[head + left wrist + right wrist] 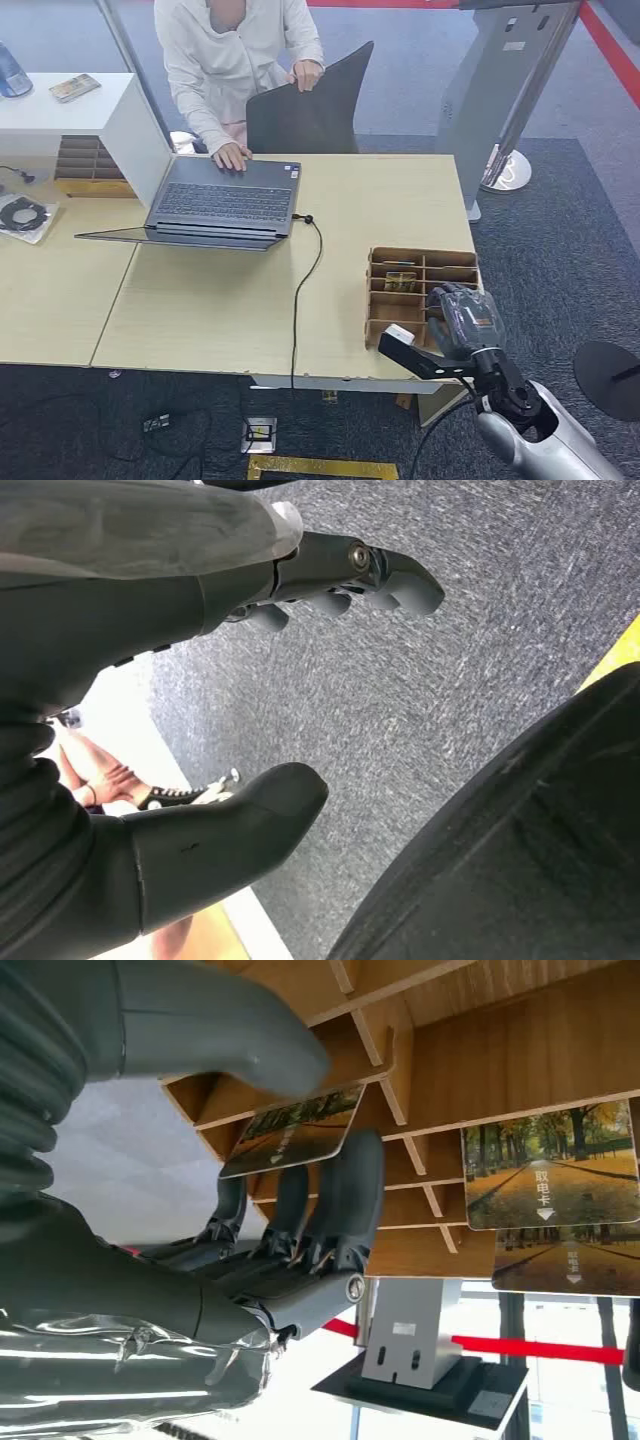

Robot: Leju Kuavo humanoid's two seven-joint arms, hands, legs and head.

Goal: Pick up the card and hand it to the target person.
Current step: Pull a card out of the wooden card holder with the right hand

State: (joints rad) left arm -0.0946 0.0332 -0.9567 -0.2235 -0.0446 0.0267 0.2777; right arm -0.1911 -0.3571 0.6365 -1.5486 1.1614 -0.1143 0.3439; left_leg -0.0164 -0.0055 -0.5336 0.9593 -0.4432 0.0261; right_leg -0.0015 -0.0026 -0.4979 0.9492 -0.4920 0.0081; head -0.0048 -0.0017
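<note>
My right hand (462, 322) sits lower right of head frame, at the near right corner of the rack (423, 262) on the desk (226, 300). Wrist cam: thumb above, fingers (343, 1200) below, open around a card (290, 1130) w/ autumn-trees print, just at the rack's edge; upper centre of that frame. Hand not yet closed on card, thumb not pressed on its face as far as I can see. Two more cards (551, 1165) w/ same print lie in the rack, right side of wrist frame, one overlapping the other. Head cam also shows a card in a rear slot (401, 281). My left hand (287, 710) in left wrist cam: thumb & fingers apart, nothing held, carpet (423, 680) behind. Person (234, 60) in white top at upper centre of head frame, one hand on laptop (219, 205), other on chair back (313, 105). Black cable (302, 290) runs from laptop over desk front edge.
</note>
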